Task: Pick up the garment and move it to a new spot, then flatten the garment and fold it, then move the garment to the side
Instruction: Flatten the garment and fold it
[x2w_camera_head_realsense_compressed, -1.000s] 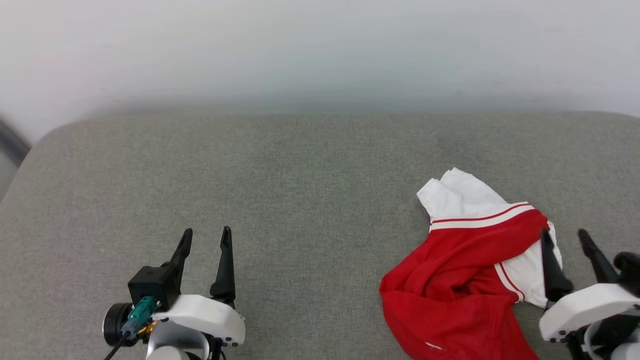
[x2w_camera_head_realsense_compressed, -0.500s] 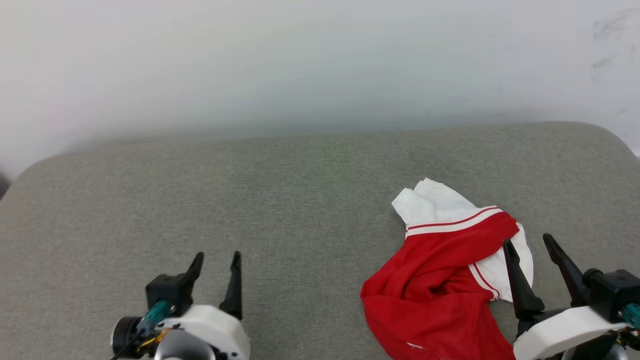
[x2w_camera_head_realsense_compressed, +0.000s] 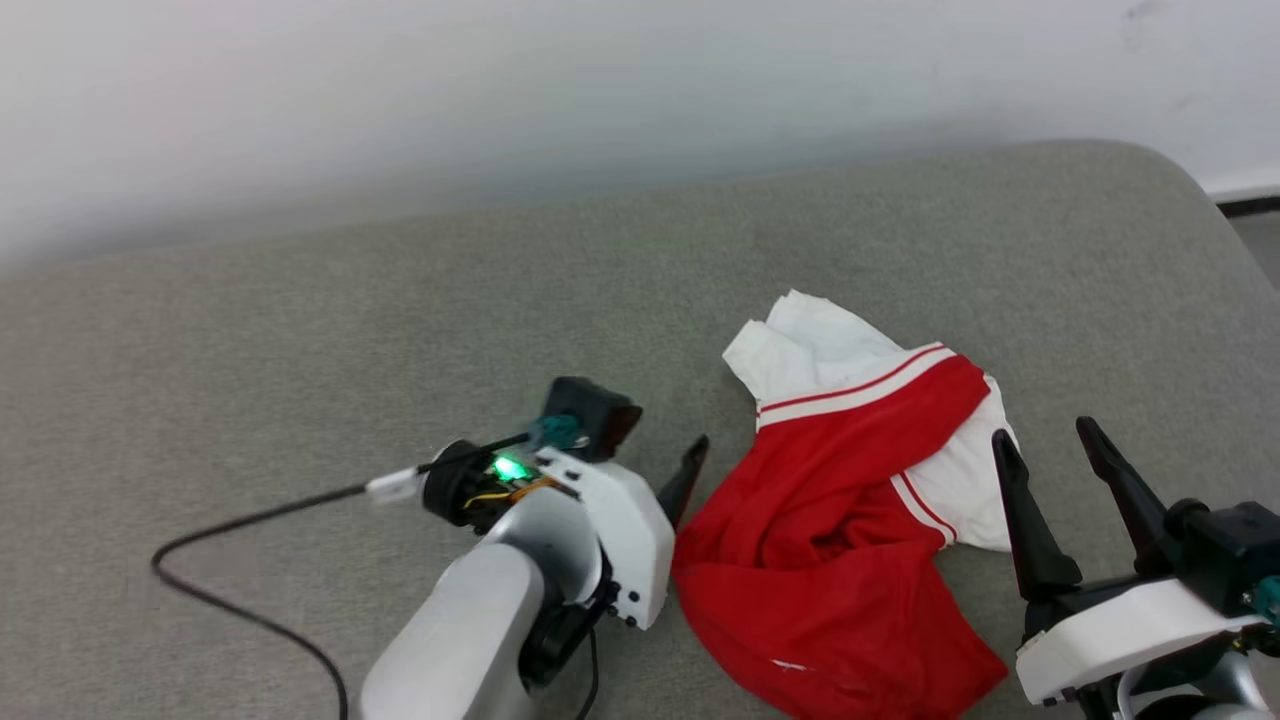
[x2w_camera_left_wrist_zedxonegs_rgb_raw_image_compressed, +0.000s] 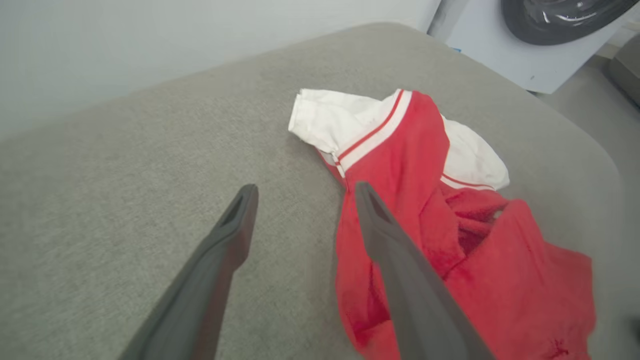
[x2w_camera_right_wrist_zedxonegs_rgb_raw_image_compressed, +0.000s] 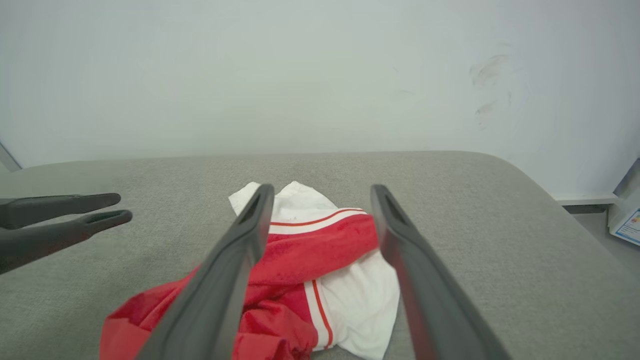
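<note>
my left gripper (x2w_camera_left_wrist_zedxonegs_rgb_raw_image_compressed: 305, 187) now closer, 9 o'clock of the garment (x2w_camera_head_realsense_compressed: 830, 520), jaws spread, right gripper (x2w_camera_head_realsense_compressed: 1042, 432) same, left wrist view adds a washer (x2w_camera_left_wrist_zedxonegs_rgb_raw_image_compressed: 505, 55)

Left claw (x2w_camera_right_wrist_zedxonegs_rgb_raw_image_compressed: 121, 207): wrist cut off at 9 o'clock in right wrist view; in head view one finger (x2w_camera_head_realsense_compressed: 690, 468) shows — the other is hidden behind its housing.
Right claw (x2w_camera_head_realsense_compressed: 1043, 433): wrist cut off at 4 o'clock in head view.
Garment (x2w_camera_head_realsense_compressed: 830, 520): lower end runs off both wrist views' bottom edge.
White machine (x2w_camera_left_wrist_zedxonegs_rgb_raw_image_compressed: 525, 45): cut off at 1 o'clock — blurred.
Label (x2w_camera_right_wrist_zedxonegs_rgb_raw_image_compressed: 627, 225): print too small to read.
</note>
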